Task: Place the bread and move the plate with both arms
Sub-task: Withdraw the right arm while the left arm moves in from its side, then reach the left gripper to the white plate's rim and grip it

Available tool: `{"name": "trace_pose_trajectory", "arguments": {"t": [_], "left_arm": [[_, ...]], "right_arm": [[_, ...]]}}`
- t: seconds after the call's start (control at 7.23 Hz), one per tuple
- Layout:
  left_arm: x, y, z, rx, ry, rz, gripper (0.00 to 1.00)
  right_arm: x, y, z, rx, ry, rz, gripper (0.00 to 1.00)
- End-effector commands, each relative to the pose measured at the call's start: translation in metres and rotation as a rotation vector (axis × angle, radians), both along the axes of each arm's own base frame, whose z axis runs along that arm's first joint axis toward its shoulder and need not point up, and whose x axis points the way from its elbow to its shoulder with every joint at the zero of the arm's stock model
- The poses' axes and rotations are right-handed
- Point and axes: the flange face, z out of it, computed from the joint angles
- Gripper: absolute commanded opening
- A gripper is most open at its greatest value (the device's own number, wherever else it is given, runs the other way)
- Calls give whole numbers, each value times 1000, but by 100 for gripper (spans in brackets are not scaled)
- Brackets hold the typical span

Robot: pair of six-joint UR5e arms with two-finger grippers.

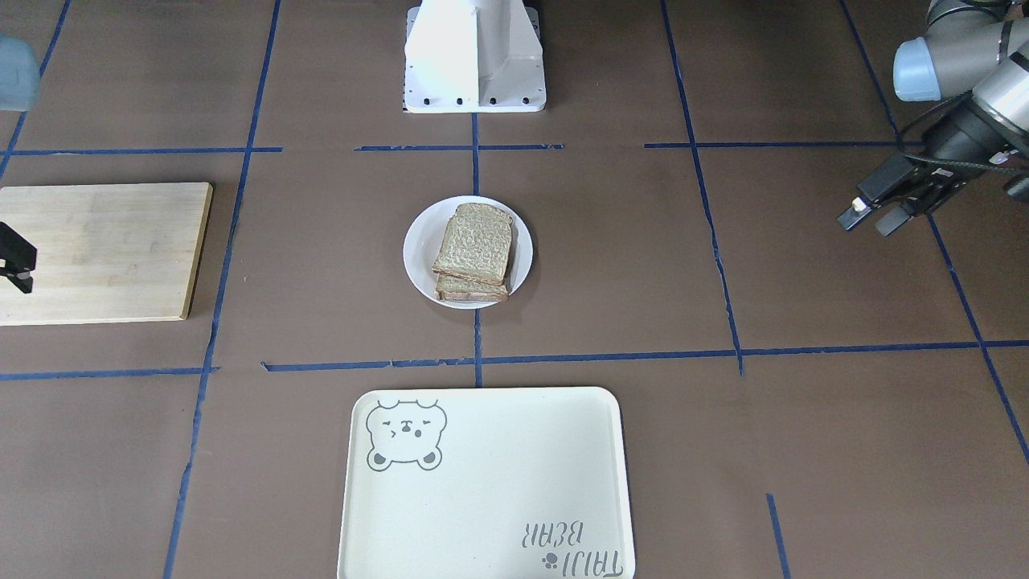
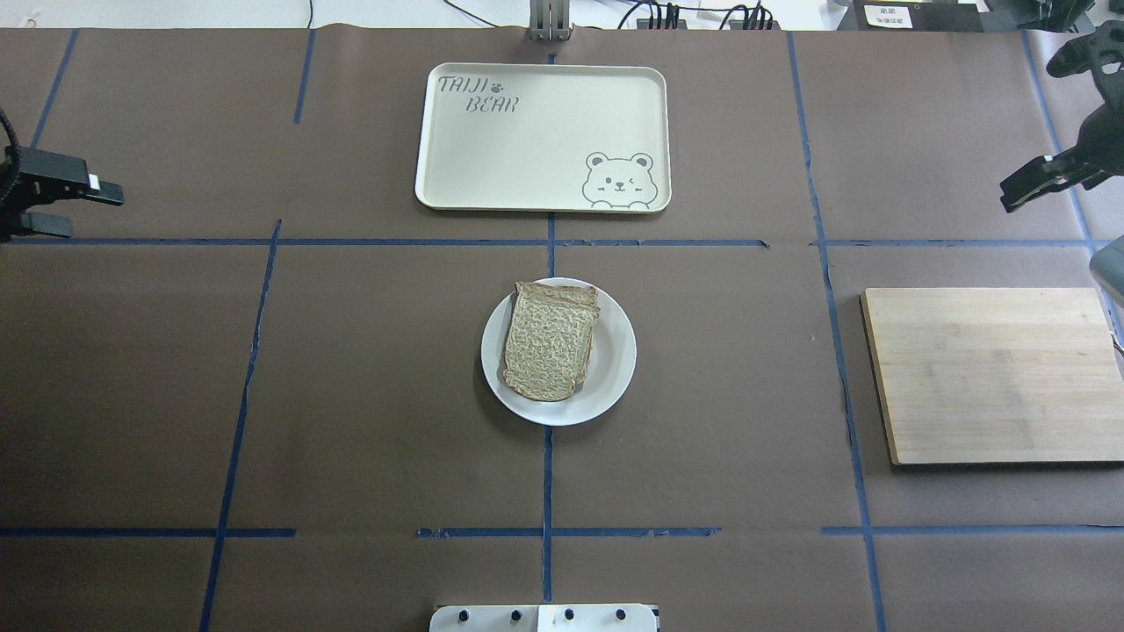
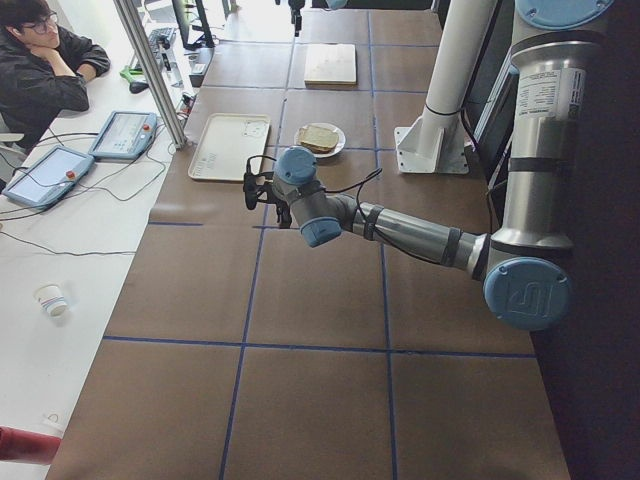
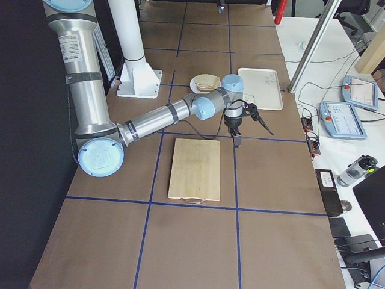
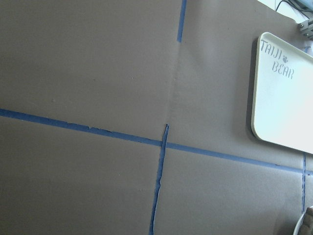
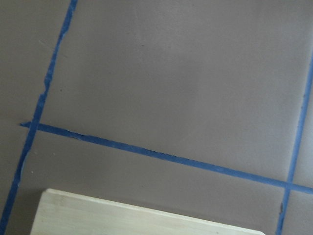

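Grainy pale-tan loaf-shaped bread slice (image 2: 549,344) with thin brown crust, atop a mostly hidden second slice (image 1: 470,291), on the smooth round white plate (image 2: 616,373) at the brown bench (image 2: 351,395) centre, left hand (image 1: 867,220) fingers apart, empty, right hand (image 2: 1023,191) half cut off, spread unreadable.

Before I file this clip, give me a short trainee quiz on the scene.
1. True or false: the left gripper is open.
2. How many bread slices lie on the plate?
3. The board lies on the robot's: A left, B right, C neither side.
Key: 1 true; 2 two, stacked; 3 B.
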Motion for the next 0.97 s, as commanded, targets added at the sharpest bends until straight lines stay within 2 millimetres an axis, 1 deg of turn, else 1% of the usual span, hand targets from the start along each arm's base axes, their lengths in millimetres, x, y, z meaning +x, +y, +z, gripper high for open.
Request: {"name": "trace_pose_trajectory", "arguments": {"t": [0.0,0.14,0.28,0.41,0.55,0.69,0.83], "left_arm": [[82,33,-18,-48,164,-108,100],[105,44,-16,-56,235,-171,100],[120,50,-12,-91,330,-213,100],[139,55,-19,-139,414,-235,100],[171,65,-30,-160,459,-267,100],[204,86,-40,-156,495,-268,100],[228,97,-49,-156,493,-228,100]], "right_arm": [[48,2,7,-33,-51,-27,100],[59,3,9,-54,-75,-11,100],[64,9,16,-78,-106,-7,100],[67,12,17,-96,-146,-5,100],[66,12,15,-100,-152,1,100],[66,12,16,-97,-150,3,100],[67,12,11,-82,-146,3,100]]}}
